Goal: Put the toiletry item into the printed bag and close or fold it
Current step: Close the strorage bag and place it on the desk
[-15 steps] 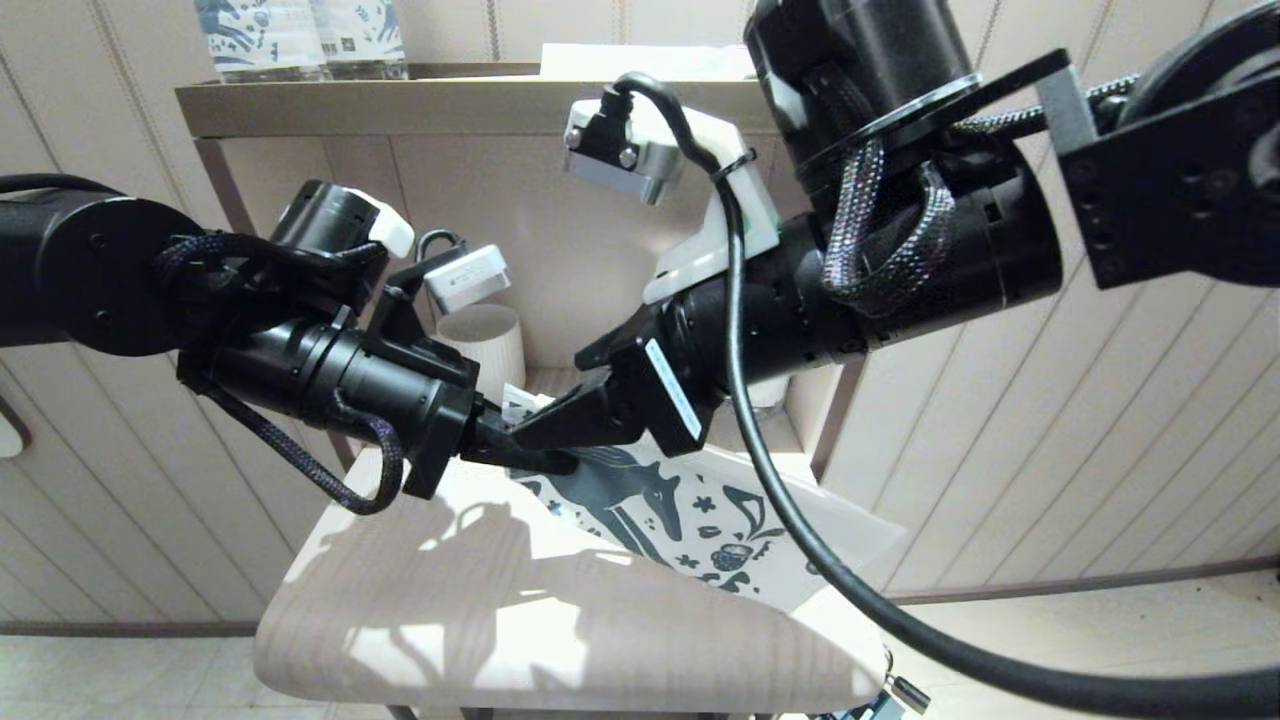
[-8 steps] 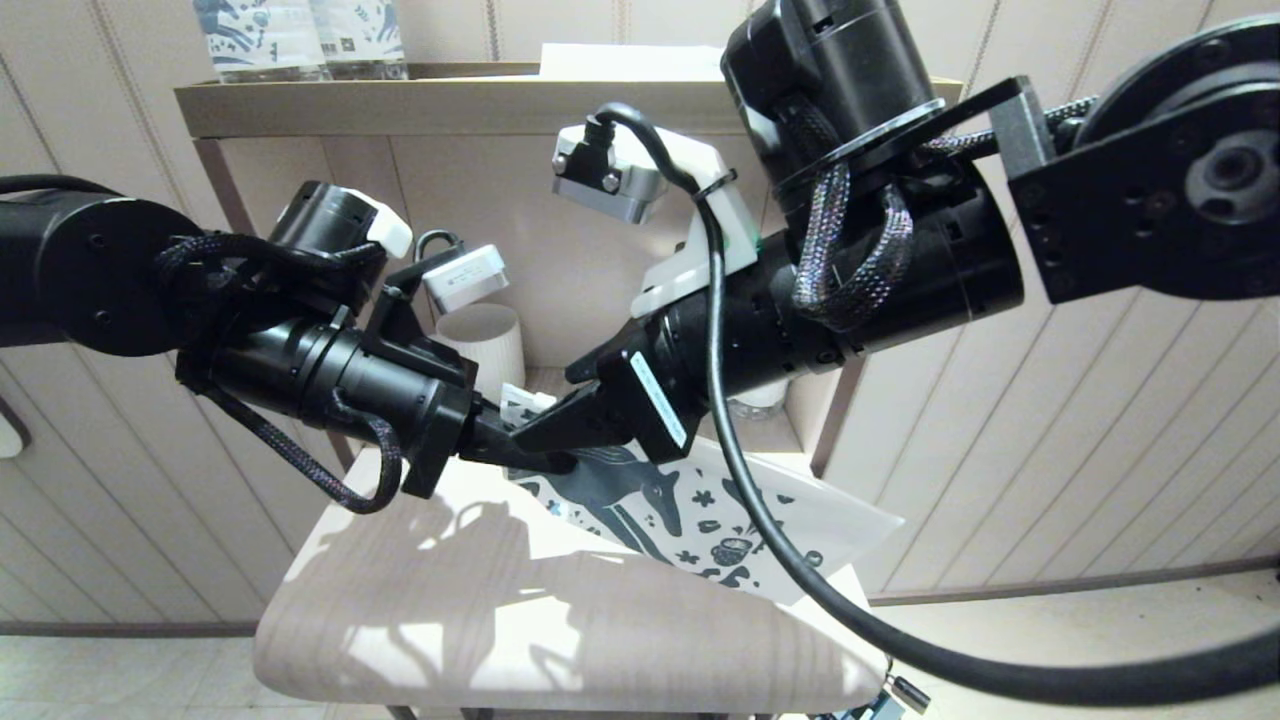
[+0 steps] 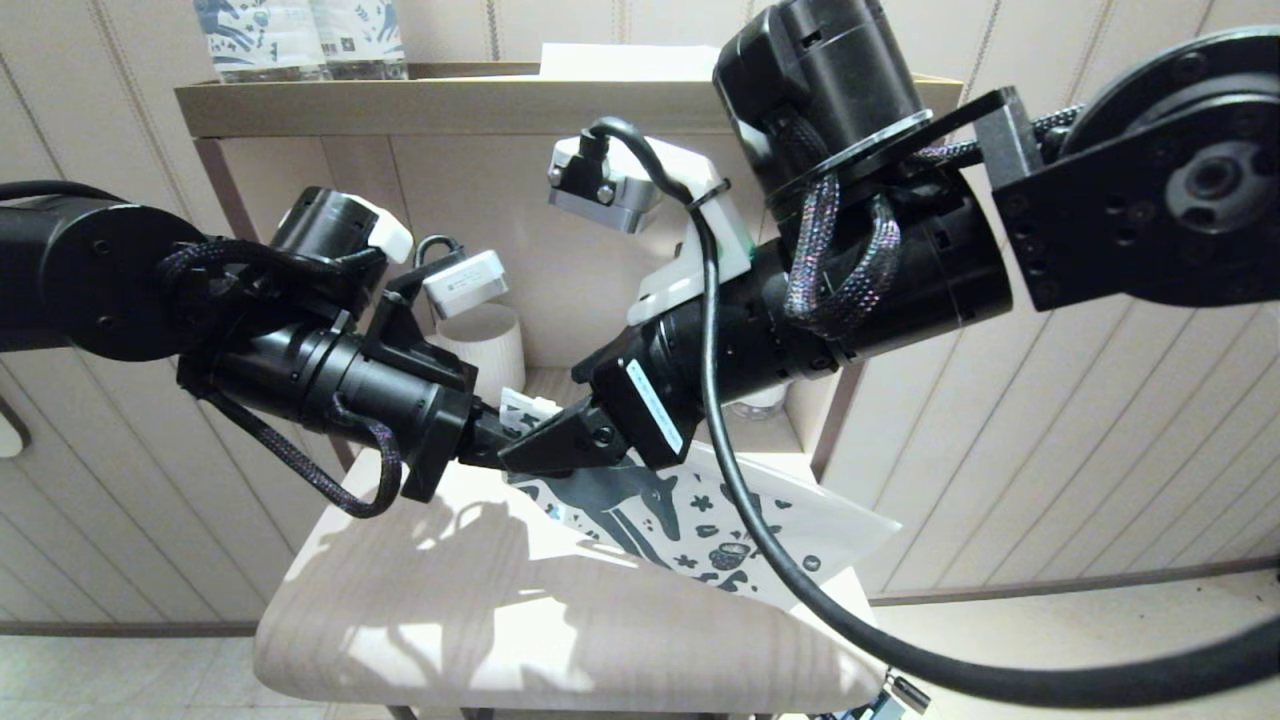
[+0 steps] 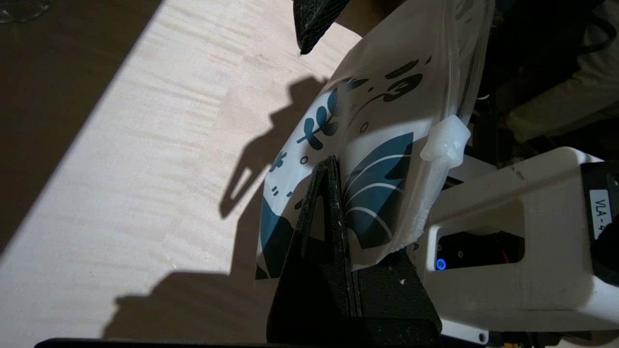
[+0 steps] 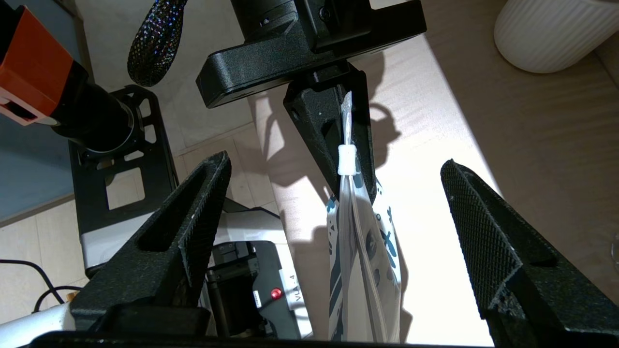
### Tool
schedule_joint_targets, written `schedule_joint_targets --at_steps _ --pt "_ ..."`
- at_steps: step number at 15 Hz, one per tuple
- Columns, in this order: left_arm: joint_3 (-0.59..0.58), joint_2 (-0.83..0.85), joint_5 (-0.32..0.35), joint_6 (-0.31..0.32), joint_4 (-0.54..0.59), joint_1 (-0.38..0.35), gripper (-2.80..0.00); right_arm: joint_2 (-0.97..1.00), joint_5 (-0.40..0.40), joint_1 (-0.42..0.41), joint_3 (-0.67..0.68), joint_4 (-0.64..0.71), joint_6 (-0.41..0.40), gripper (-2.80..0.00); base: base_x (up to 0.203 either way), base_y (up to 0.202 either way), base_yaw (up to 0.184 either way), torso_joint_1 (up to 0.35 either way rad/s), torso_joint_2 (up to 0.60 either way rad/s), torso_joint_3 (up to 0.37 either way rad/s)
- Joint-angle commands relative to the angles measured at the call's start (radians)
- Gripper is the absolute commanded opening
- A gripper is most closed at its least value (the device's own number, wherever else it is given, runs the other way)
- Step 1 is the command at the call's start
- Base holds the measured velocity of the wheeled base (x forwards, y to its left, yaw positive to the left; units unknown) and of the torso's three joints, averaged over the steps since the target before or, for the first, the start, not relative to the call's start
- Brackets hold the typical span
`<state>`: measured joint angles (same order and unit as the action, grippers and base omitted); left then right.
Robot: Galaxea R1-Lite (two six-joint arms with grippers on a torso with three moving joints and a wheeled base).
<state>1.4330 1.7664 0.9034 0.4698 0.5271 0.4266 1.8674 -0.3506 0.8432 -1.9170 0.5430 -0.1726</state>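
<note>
Head view: compared with a second ago, I am seeing the right arm sliding further toward the robot's left, its wrist housing now sitting lower over the printed bag, and the right gripper is crowding the left gripper at the bag's left end. The left arm is holding the same place as before. The bag's far corner is hanging past the edge of the table, and that corner has shifted slightly. I am counting one bag, one ribbed white cup on the lower shelf behind, and two blue-printed bottles on the top shelf. I am not finding the comb in any view.

Left wrist view: the left gripper is clenching its jaws on the printed bag, pinching the edge close to the white zip slider. The bag is hanging above the table.

Right wrist view: the right gripper is standing with its jaws spread wide, one on each side of the printed bag and touching neither face. Beyond them, the left gripper is gripping the bag's top edge at the slider. One cup is standing on the shelf.
</note>
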Motion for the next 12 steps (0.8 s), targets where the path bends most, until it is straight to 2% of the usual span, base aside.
schedule_joint_targets --at_steps 1,4,11,12 --pt "-0.001 0.001 0.005 0.003 0.002 0.000 -2.80 0.001 -0.002 0.000 -0.001 0.003 0.000 0.00 0.000 0.000 0.000 0.000 0.00 0.000" --pt "-0.011 0.001 0.022 0.029 0.004 0.000 -2.80 -0.008 0.001 0.000 0.014 0.009 -0.013 0.00 0.000 0.000 0.000 0.000 0.00 0.000" --pt "-0.014 0.001 0.022 0.029 0.002 -0.003 -2.80 0.002 -0.005 0.000 0.003 0.003 -0.008 0.00 0.000 0.000 0.000 0.000 0.00 0.000" --pt "-0.016 0.001 0.023 0.029 0.002 -0.003 -2.80 0.002 -0.007 0.000 0.002 0.003 -0.008 -2.80 0.000 0.000 0.000 0.000 0.00 0.000"
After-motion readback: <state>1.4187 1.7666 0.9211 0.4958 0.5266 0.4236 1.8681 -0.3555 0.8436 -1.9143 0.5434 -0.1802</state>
